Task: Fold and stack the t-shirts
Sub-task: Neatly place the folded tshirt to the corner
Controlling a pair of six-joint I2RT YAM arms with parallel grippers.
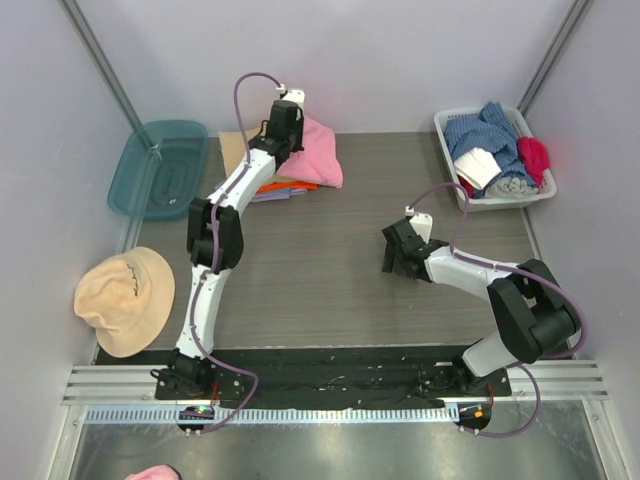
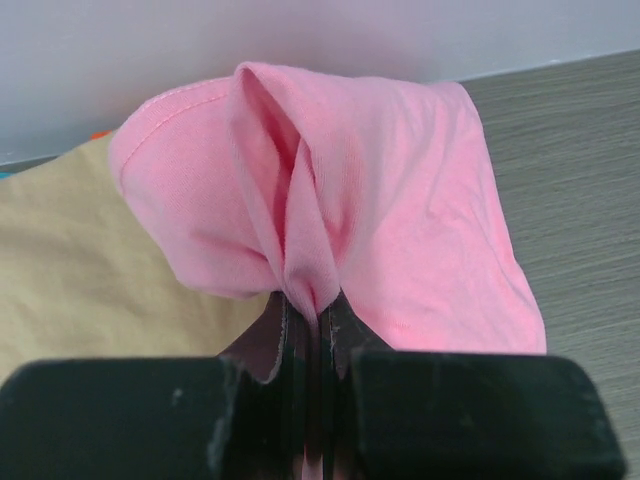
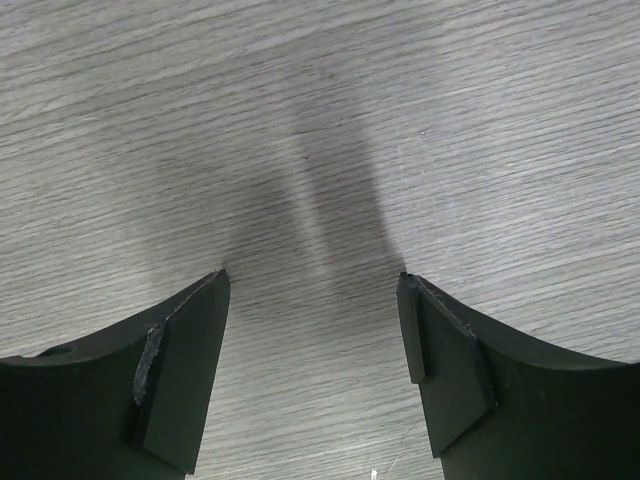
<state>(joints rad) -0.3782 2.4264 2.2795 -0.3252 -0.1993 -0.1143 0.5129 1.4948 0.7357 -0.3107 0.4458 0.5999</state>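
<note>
Grey wood-grain table (image 1: 330, 280) fills the top view, with pale walls on three sides. At about 11 o'clock on it lies the pink shirt (image 2: 400, 200), bunched on top of a pile. A tan shirt (image 2: 70, 280) spreads beneath it toward 9 o'clock. An orange shirt (image 1: 298, 187) and a lilac shirt (image 1: 268, 196) show only as thin edges on the pile's 6 o'clock side.

The left gripper (image 2: 317, 312) is clamped on a pleat of the pink shirt, fingers pressed together with the cloth rising from between them. The left arm rises from its base at 7 o'clock, elbow bent, forearm stretched toward the far wall. Seen from above, its wrist hides the fingers and part of the pile.

The right arm is folded low at 4 o'clock. The right gripper (image 3: 312, 290) points down at bare wood with its jaws wide apart; whether the tips touch the surface is unclear.

A white basket (image 1: 448, 140) of blue, white and red cloth sits at 1 o'clock. A teal tub (image 1: 160, 170) lies at 10 o'clock and a tan hat (image 1: 125, 300) at 8 o'clock, both beside the table's edge. A pink scrap (image 1: 155, 472) is cut off at the bottom edge.
</note>
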